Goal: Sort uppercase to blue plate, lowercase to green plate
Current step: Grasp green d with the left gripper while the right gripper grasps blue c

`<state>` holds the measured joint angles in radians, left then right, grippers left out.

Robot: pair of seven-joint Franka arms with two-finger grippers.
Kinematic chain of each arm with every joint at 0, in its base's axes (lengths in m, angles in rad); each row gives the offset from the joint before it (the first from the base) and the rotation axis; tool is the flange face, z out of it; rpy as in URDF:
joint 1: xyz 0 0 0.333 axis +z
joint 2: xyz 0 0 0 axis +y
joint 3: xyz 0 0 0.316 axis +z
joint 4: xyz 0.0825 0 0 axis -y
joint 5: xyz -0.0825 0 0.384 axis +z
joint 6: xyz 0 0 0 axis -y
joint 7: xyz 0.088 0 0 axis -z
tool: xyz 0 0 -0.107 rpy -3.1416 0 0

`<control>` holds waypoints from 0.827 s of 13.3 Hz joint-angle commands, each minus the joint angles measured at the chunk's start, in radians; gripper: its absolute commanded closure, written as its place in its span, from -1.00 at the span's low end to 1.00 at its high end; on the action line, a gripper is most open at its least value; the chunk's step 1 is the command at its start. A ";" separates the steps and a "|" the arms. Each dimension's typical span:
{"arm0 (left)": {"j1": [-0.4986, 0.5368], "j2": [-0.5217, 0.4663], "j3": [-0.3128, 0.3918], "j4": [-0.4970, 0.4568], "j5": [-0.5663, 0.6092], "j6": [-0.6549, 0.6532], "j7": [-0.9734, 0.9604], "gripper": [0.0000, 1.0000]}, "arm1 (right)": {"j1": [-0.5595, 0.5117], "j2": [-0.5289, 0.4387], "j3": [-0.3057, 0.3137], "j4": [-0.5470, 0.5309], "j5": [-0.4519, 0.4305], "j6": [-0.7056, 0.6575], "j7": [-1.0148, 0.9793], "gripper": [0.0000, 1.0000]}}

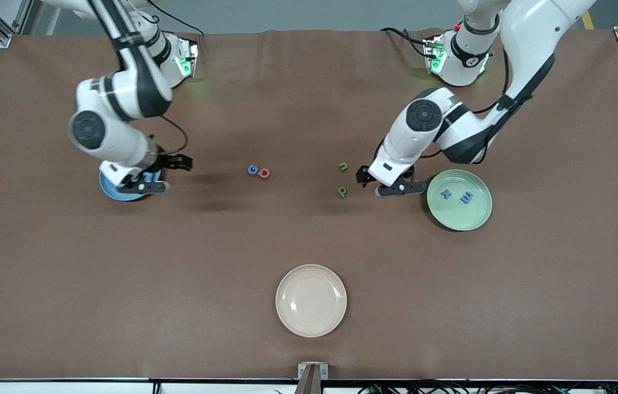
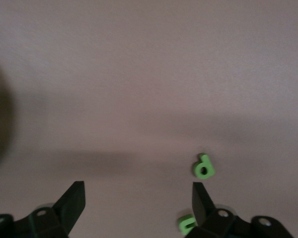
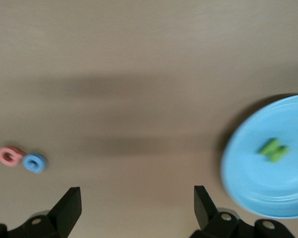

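The blue plate (image 1: pixel 115 191) lies mostly hidden under my right hand; the right wrist view shows this plate (image 3: pixel 258 183) with a green Z- or N-shaped capital (image 3: pixel 273 149) on it. My right gripper (image 1: pixel 176 175) (image 3: pixel 137 201) hangs open and empty just off the plate's rim. The blue G (image 1: pixel 252 170) (image 3: pixel 35 162) and pink-red Q (image 1: pixel 264 173) (image 3: pixel 9 155) touch mid-table. The green plate (image 1: pixel 473 216) holds a blue x (image 1: pixel 445 193) and blue m (image 1: pixel 467 197). My left gripper (image 1: pixel 370 184) (image 2: pixel 138 198) is open and empty between it and the green p (image 1: pixel 342 191) (image 2: pixel 203 166); the green n (image 1: pixel 343 166) (image 2: pixel 186 224) lies beside one finger.
A cream plate (image 1: pixel 311 300) sits near the table's front edge, well nearer the camera than the letters. Brown cloth covers the whole table. Both arms' elbows hang over the table's back half.
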<state>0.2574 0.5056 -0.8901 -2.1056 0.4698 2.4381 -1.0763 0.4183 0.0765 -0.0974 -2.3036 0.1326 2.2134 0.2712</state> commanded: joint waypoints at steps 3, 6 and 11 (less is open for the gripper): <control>-0.285 0.100 0.207 0.153 0.016 -0.014 -0.152 -0.99 | 0.204 0.040 -0.013 -0.097 0.010 0.210 0.268 -1.00; -0.358 0.148 0.260 0.194 0.016 -0.013 -0.157 -0.99 | 0.309 0.087 -0.013 -0.100 0.008 0.284 0.385 -1.00; -0.443 0.202 0.327 0.256 0.016 -0.010 -0.163 -0.98 | 0.384 0.228 -0.013 -0.097 0.008 0.485 0.444 -1.00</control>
<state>-0.1437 0.6839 -0.5932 -1.8969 0.4699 2.4381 -1.2196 0.7888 0.2548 -0.0982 -2.4053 0.1335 2.6428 0.7018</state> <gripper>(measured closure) 0.004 0.000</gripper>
